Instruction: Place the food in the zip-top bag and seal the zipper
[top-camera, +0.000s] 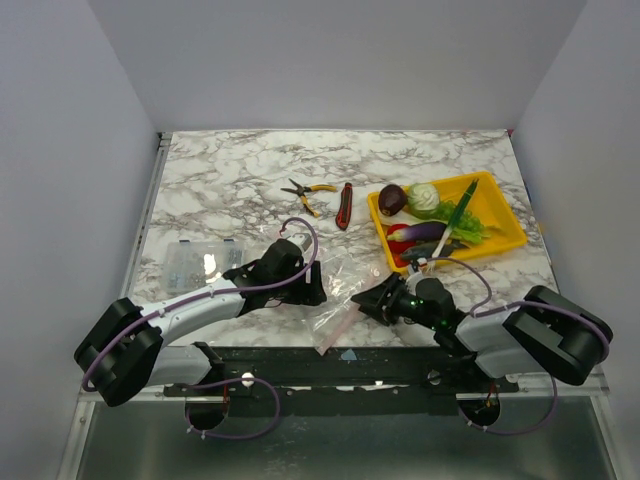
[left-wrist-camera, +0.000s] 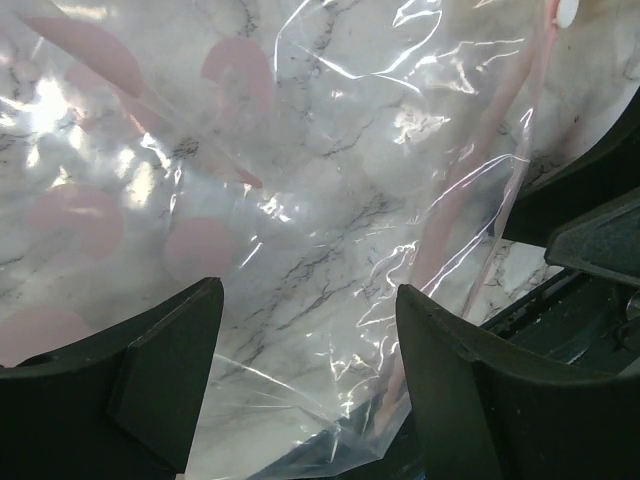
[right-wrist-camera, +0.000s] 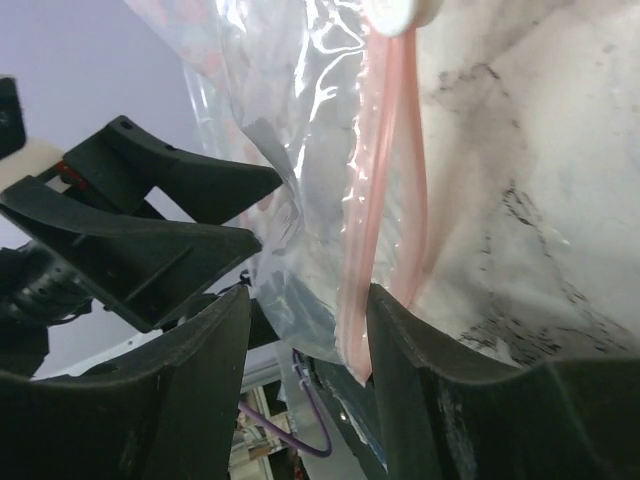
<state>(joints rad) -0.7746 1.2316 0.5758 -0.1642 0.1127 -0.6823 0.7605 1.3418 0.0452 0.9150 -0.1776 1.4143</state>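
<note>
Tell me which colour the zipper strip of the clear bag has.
The zipper strip is pale pink; the right wrist view shows it best.

The zip-top bag (left-wrist-camera: 330, 200) is thin clear plastic film, crinkled and glossy, with pale pink printed spots. Its zipper (right-wrist-camera: 385, 180) is a smoother translucent pink plastic strip. The table (top-camera: 230, 170) has a smooth marble-patterned top. The far-right tray (top-camera: 505, 215) is shiny yellow plastic. The left gripper (left-wrist-camera: 308, 300) has matt black plastic fingers (left-wrist-camera: 170, 380).
</note>
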